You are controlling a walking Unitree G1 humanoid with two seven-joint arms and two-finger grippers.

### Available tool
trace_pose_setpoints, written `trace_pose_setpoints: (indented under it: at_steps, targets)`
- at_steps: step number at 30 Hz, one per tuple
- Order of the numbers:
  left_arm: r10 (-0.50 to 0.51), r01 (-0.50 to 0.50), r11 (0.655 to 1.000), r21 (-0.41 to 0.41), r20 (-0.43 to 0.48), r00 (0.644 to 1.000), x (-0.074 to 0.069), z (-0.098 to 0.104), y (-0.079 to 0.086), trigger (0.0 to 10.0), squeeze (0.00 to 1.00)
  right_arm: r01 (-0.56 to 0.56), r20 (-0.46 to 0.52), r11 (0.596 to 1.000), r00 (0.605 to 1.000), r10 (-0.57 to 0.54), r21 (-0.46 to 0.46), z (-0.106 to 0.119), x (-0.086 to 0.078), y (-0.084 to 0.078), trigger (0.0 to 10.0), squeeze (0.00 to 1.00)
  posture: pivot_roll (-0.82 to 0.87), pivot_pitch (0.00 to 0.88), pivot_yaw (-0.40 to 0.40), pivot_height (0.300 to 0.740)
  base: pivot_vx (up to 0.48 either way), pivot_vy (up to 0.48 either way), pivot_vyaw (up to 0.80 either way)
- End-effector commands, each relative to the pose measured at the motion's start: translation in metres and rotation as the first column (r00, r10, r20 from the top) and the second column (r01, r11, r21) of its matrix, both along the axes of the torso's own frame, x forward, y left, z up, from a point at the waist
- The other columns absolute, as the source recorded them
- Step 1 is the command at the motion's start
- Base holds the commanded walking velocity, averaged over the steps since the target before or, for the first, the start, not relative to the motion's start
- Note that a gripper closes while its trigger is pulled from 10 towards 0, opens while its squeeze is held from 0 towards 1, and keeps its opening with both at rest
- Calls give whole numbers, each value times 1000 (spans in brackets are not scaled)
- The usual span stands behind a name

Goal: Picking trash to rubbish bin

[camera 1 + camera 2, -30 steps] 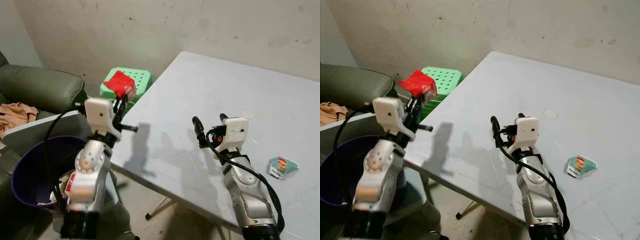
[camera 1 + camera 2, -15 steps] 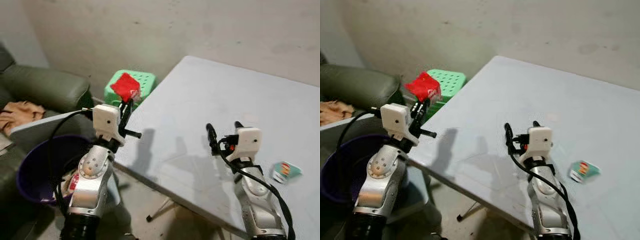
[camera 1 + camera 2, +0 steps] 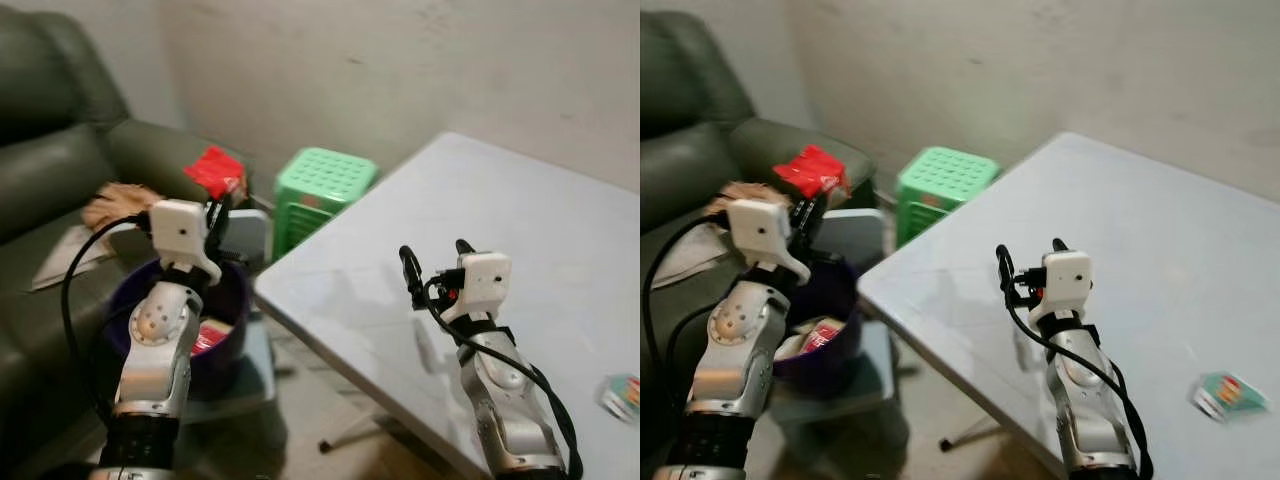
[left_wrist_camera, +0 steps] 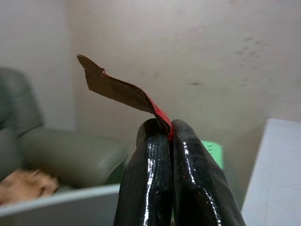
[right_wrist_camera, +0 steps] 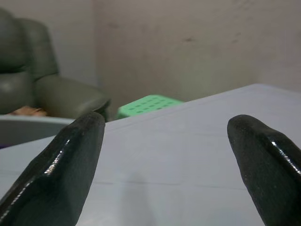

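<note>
Grey-white surface [image 3: 520,240] on my right, dark green sofa [image 3: 60,150] on my left, bare wall behind.

My left hand [image 3: 215,212] is pinched fully shut on one red wrapper [image 3: 216,171], held up above the far rim of the one purple bin [image 3: 232,300], which sits on a low grey stand between the sofa and the near corner of the surface; I can see some trash already inside the bin. My right hand [image 3: 437,262] hangs over the surface just inside its left edge, its two fingers [image 5: 70,160] spread wide with nothing between them. One green stool [image 3: 322,182] stands beyond the bin, close to the surface's edge, so the gap around the bin is narrow. One more scrap, a small teal packet [image 3: 1230,393], lies on the surface near its right side, well apart from my right hand.
</note>
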State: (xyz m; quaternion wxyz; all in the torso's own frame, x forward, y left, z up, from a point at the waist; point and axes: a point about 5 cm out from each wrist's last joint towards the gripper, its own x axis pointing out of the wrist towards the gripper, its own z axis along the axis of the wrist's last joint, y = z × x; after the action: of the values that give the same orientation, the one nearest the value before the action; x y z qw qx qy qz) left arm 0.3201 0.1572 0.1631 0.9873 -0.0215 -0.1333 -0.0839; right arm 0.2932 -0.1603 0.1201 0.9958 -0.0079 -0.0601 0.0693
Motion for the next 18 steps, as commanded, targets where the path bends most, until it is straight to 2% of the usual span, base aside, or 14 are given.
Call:
trace_pose_setpoints:
  at_steps: [1, 3, 4, 5, 8, 18]
  targets:
    - [31, -32, 997, 64, 15, 999, 1, 2, -1, 10000, 0, -8, -4, 1000, 1000, 8, 1, 1, 2, 2, 10000, 0, 74, 0, -26, 715, 0, 0, 800]
    - [21, -21, 997, 73, 12, 1000, 1, 2, -4, 10000, 0, -13, -4, 1000, 1000, 13, 2, 1, 2, 3, 10000, 0, 75, 0, -27, 715, 0, 0, 800]
    - [13, -13, 1000, 28, -15, 1000, 2, 0, -5, 10000, 0, -17, -4, 1000, 1000, 17, -1, 1, 3, 3, 10000, 0, 78, 1, -29, 715, 0, 0, 800]
    - [13, -13, 1000, 16, -21, 1000, 2, 0, -5, 10000, 0, -17, -4, 1000, 1000, 17, -1, 1, 3, 3, 10000, 0, 78, 1, -29, 715, 0, 0, 800]
    - [23, -21, 999, 43, -38, 999, 3, -2, -7, 10000, 0, -19, -4, 1000, 1000, 19, -3, 2, 4, 2, 10000, 0, 79, 5, -34, 715, 0, 0, 800]
    - [7, -4, 999, 38, -56, 998, 4, -5, -11, 10000, 0, -25, -7, 1000, 1000, 25, -12, 3, 6, 1, 10000, 0, 76, 12, -38, 715, 0, 0, 800]
